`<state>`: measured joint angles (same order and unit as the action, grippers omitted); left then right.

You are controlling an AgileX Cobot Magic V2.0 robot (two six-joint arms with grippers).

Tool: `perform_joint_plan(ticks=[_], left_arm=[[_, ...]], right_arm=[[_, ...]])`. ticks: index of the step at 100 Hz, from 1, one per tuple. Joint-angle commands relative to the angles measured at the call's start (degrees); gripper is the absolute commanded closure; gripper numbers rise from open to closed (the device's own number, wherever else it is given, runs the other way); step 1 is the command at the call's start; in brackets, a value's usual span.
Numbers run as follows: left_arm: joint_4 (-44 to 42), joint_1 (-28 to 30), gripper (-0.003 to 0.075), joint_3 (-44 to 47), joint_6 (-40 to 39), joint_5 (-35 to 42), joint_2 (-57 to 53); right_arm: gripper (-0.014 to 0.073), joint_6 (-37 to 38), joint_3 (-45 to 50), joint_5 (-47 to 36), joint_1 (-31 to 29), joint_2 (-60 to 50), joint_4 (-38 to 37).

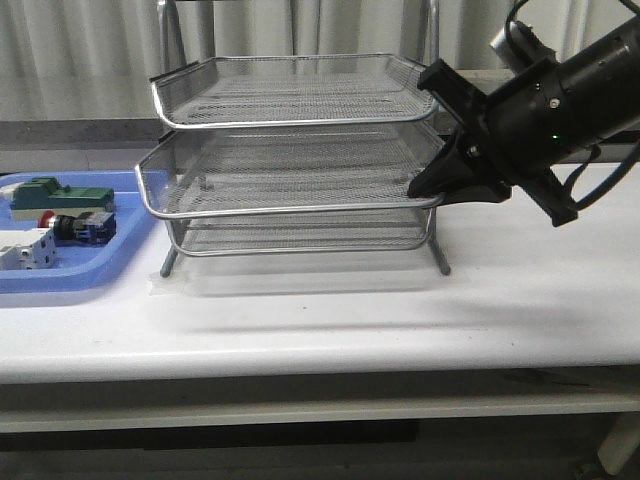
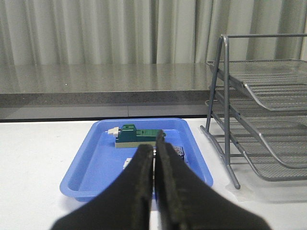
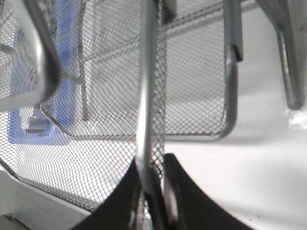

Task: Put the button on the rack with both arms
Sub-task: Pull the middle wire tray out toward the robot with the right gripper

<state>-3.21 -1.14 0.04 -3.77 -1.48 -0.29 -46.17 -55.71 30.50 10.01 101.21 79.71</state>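
My right gripper point(image 3: 152, 191) is closed on the side rim of the middle tray of the three-tier silver wire-mesh rack point(image 1: 290, 150); in the right wrist view the thin metal rim passes between my two dark fingers, and in the front view that tray stands further forward than the top one. My left gripper point(image 2: 154, 163) is shut, the fingers pressed together with nothing between them, and it is held up nearly level, some way short of the flat blue plastic tray point(image 2: 91, 158).

The small push-button switch with the red head, black body and blue rear block point(image 1: 75, 226) lies on its side in that blue tray, in front of the green block-shaped component point(image 1: 58, 194) and just beside the white terminal block point(image 1: 25, 248). From my left wrist view it is mostly hidden behind my fingers; only a small part shows just past the fingertips.

I judge the button to be light, hard and stiff, so it will not bend, but the round head and the silver collar may be slippery. I think the best hold is across the flat black body, not on the head. First I must open my left fingers and come forward and down, taking care not to push the white block.
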Motion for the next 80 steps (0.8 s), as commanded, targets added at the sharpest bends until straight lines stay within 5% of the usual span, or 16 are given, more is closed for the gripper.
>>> perform_joint_plan(ticks=[1,35,80], left_arm=[[0.1,-0.5,0.0716,2.7,-0.5,5.1,-2.0],[0.1,-0.5,0.0716,2.7,-0.5,5.1,-2.0],[0.1,-0.5,0.0716,2.7,-0.5,5.1,-2.0]], right_arm=[[0.0573,-2.0,2.2,2.7,0.3,-4.7,-1.8],[0.0573,-3.7,12.4,1.5,0.3,-12.6,-1.9],[0.0566,-3.9,14.0,2.2,0.3,-15.3,-1.9]])
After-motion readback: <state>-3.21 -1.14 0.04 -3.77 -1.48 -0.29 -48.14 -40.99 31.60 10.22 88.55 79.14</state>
